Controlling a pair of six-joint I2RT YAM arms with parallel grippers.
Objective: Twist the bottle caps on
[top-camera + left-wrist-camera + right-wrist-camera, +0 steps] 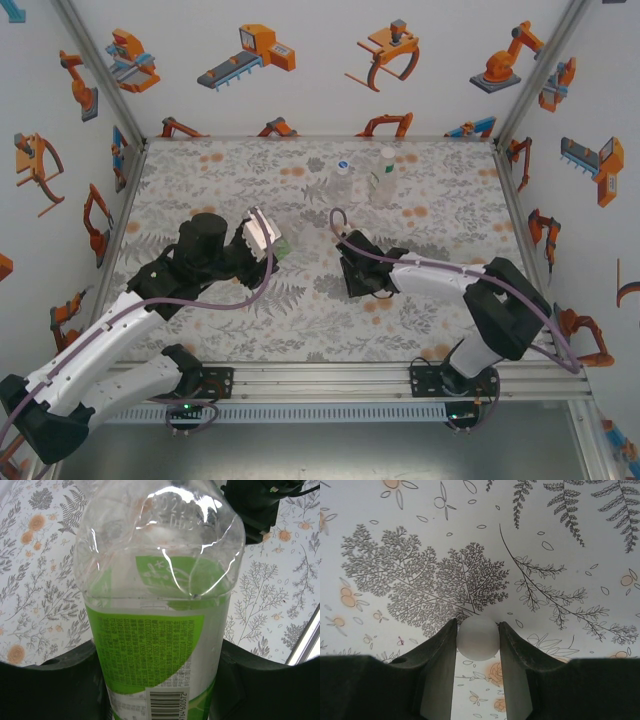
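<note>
left pincer clamped on the green-label bottle, which sits between both fingers with its clear end pointing away from the wrist. right pincer narrow, pinching a white cap at the fingertips, floral surface behind it. short clear bottle and taller clear bottle upright, well beyond the right pincer.

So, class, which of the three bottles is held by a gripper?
The green-labelled bottle, clamped in the left gripper; the two other bottles stand free farther back.
</note>
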